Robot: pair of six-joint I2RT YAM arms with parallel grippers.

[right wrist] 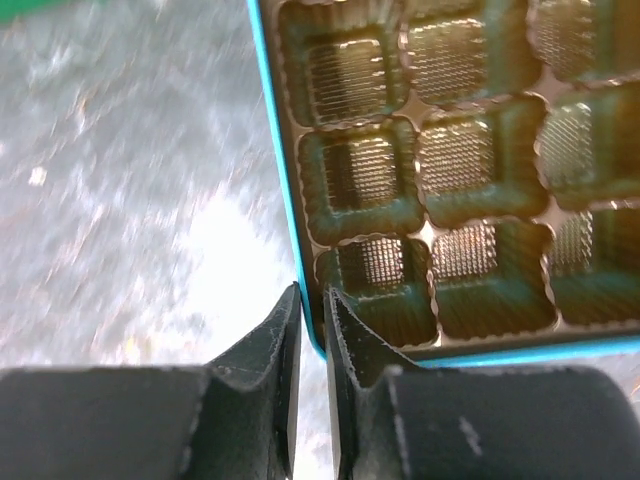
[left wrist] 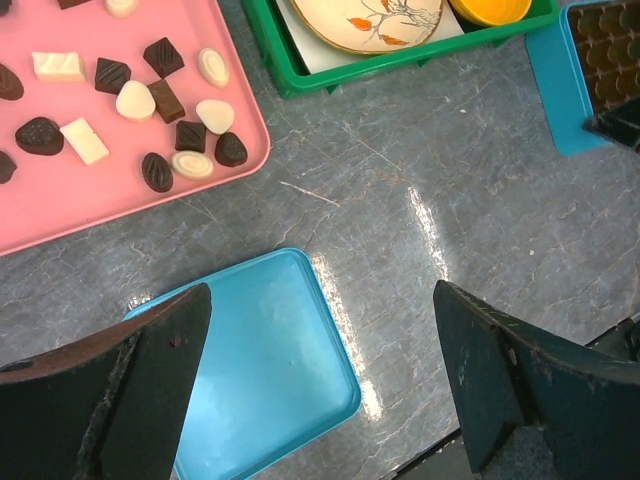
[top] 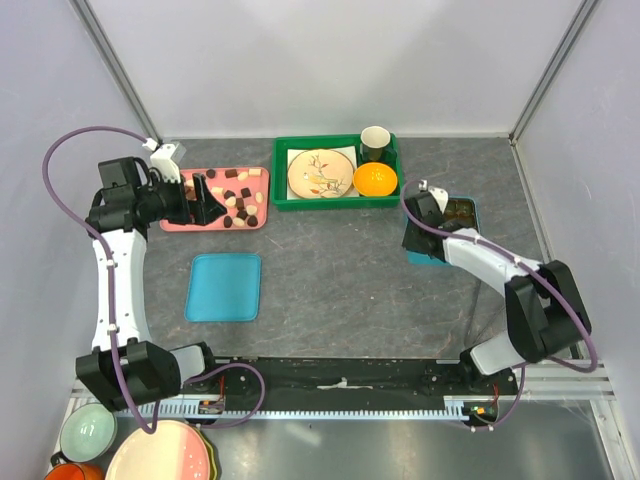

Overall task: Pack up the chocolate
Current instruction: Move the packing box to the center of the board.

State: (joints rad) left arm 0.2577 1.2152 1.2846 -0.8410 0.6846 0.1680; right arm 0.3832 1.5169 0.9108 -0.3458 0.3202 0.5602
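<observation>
The chocolate lies as several small dark, brown and cream pieces on a pink tray; the left wrist view shows the pieces and the tray at top left. My left gripper hangs over the tray, open and empty. A blue box with a brown moulded insert of empty cells sits at the right. My right gripper is shut on the box's left wall near its near corner, one finger outside, one inside.
A flat blue lid lies on the table below the pink tray and shows under my left fingers. A green crate at the back holds a plate, an orange bowl and a dark cup. Bowls sit off the table at bottom left.
</observation>
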